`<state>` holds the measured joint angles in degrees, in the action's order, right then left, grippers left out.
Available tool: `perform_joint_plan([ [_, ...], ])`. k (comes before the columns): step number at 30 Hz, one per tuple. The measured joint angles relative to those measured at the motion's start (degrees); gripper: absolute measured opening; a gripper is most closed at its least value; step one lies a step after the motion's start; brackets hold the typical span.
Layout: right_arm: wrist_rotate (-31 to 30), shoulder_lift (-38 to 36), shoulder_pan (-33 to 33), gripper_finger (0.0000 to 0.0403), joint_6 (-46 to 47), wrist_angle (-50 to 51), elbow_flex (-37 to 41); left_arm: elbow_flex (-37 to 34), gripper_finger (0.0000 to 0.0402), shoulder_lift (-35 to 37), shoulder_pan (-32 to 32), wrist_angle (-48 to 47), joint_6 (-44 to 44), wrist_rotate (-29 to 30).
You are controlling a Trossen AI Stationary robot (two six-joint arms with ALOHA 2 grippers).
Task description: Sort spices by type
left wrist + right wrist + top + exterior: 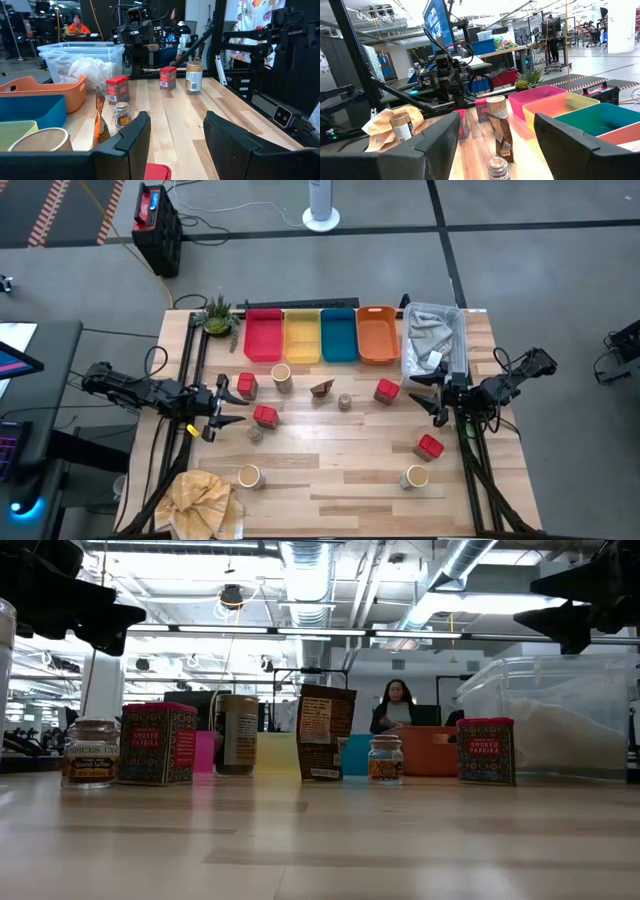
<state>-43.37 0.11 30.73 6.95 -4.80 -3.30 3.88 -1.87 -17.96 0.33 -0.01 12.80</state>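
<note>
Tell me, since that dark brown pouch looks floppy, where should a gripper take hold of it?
Probably from above, pinching the flat top edge of the brown pouch across its thin faces. It stands upright and apart from the small jar beside it, so the top is free. The right gripper looks open enough.

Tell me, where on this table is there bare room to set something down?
Bare wood lies between the two front cylinders, and along the front edge past the crumpled paper. The middle row below the bins is crowded with spice packs.
</note>
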Motion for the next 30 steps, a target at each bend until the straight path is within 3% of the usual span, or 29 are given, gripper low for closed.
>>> perform_joint_plan([
  [19, -0.02, 0.01, 0.0, 0.0285, -0.02, 0.0, 0.01, 0.0, 0.0173, 0.0, -0.01, 0.05, -0.44, 0.0],
  [25, -0.54, 0.06, -1.67, 0.0285, -1.95, -1.09, 0.15, -0.02, 0.0173, 0.0, -0.02, 0.47, -14.18, 1.42],
  [30, -0.23, 0.04, -2.85, 0.0285, 2.13, -1.92, 0.04, -0.02, 0.0173, 0.0, -0.02, 0.25, -17.6, 2.41],
])
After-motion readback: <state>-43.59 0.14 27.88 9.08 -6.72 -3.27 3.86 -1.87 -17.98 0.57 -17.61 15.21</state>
